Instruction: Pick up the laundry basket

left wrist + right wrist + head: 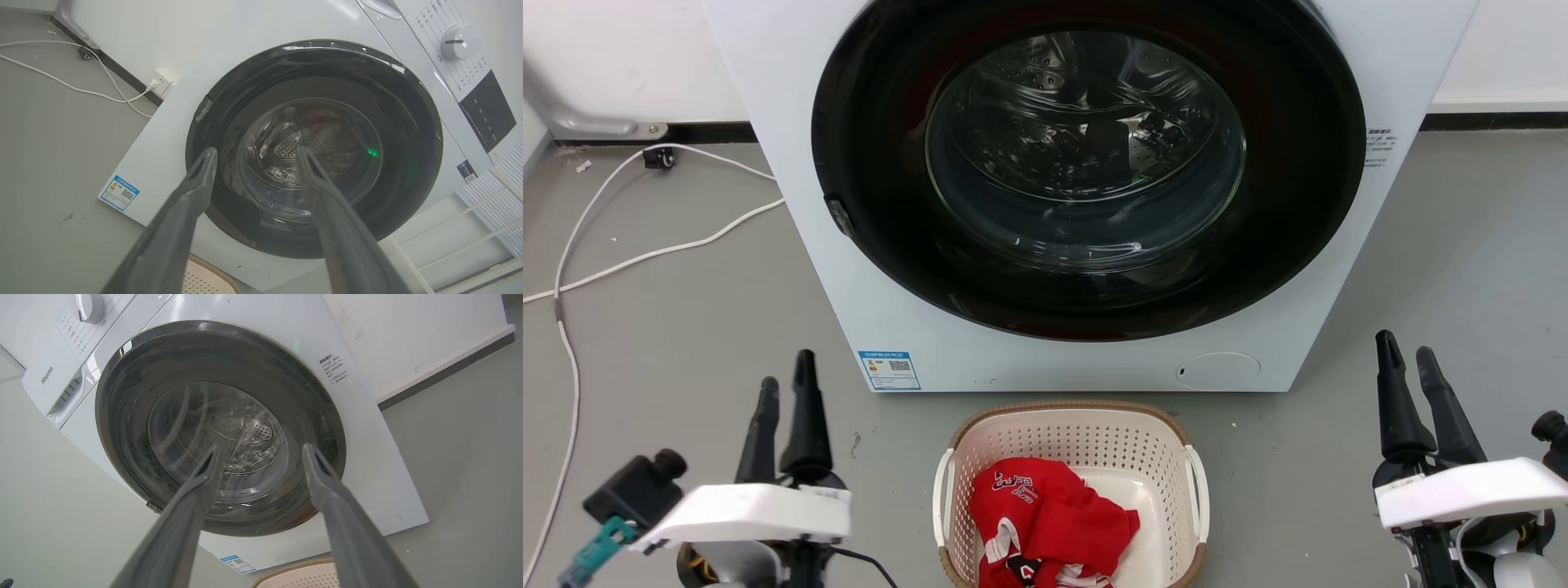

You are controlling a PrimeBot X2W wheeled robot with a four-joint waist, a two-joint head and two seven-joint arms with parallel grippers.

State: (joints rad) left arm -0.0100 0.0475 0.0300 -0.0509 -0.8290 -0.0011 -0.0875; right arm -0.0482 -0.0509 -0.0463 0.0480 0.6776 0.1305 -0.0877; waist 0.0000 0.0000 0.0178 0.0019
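Observation:
The laundry basket [1072, 437] stands on the floor just in front of the washing machine, cream with perforated walls, a brown rim and white side handles, holding a red garment [1045, 514]. Its rim peeks into the left wrist view [208, 275] and the right wrist view [298, 571] at the bottom edge. My left gripper [786, 369] hovers open to the basket's left, well apart from it. My right gripper [1406, 353] hovers open to its right, likewise apart. Nothing sits between either pair of fingers.
A white front-loading washing machine [931, 343] with a closed dark round door [1086, 163] stands right behind the basket. White cables [629, 261] trail over the grey floor at the left. A wall with a dark skirting runs behind.

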